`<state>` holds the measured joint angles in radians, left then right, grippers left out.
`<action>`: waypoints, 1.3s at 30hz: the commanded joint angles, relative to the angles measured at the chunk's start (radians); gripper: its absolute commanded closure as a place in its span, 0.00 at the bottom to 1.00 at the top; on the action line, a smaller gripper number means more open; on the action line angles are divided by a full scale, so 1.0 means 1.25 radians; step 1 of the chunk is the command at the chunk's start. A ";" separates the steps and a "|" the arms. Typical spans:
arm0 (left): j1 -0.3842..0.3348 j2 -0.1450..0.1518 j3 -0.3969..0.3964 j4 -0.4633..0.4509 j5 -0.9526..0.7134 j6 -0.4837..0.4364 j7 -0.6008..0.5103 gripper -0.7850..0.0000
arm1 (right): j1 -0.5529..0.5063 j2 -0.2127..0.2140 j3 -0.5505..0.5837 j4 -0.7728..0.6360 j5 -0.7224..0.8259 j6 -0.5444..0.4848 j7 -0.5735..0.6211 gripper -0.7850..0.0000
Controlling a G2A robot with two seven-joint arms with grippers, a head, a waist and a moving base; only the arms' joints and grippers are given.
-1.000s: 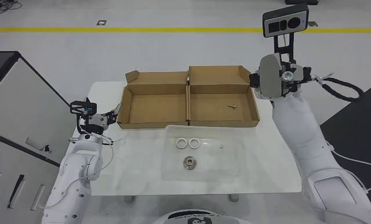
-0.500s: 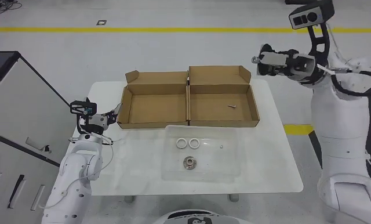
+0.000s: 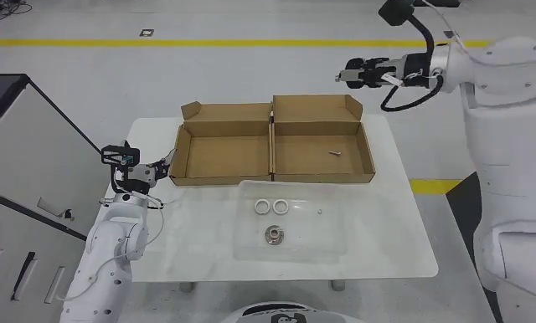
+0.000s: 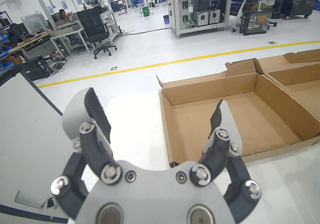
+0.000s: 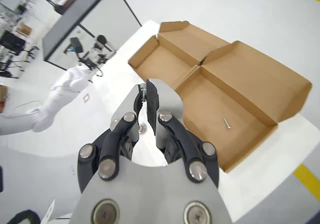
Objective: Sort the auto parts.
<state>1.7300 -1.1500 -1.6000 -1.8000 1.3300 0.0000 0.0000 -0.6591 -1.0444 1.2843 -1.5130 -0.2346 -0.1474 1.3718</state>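
Observation:
Two open cardboard boxes stand side by side at the table's back: the left box (image 3: 222,156) (image 4: 232,120) is bare, and the right box (image 3: 310,156) (image 5: 225,89) holds one screw (image 3: 334,152) (image 5: 227,123). In front of them a clear tray (image 3: 331,239) carries two white rings (image 3: 263,207), a metal flanged part (image 3: 272,234) and a tiny piece (image 3: 322,211). My right gripper (image 3: 343,75) (image 5: 144,87) hangs high beyond the right box's far edge, shut on a small threaded screw (image 5: 143,94). My left gripper (image 3: 163,164) (image 4: 157,98) stands open by the left box's outer wall.
The white table (image 3: 394,231) has bare surface right of the tray and along its front. A dark-framed panel (image 3: 42,130) stands to the left of the table. Grey floor with a yellow line (image 3: 209,43) lies beyond the boxes.
The right arm has swung down and toward the far side, and its gripper now points left, high behind the right box. The left arm has not moved.

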 commanded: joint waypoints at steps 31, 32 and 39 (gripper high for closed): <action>0.000 0.000 0.000 0.000 0.000 0.000 0.000 0.00 | 0.087 -0.120 -0.489 0.434 -0.428 0.008 -0.177 1.00; 0.000 0.000 0.000 0.000 0.000 0.000 0.000 0.00 | 0.087 -0.125 -0.497 0.443 -0.432 0.010 -0.179 1.00; 0.000 0.000 0.000 0.000 0.000 0.000 0.000 0.00 | 0.087 -0.155 -0.536 0.507 -0.437 0.020 -0.197 1.00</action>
<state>1.7300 -1.1500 -1.6000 -1.8000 1.3300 0.0000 0.0000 -0.5515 -1.2342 0.6207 -0.8893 -0.7777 -0.1242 1.1254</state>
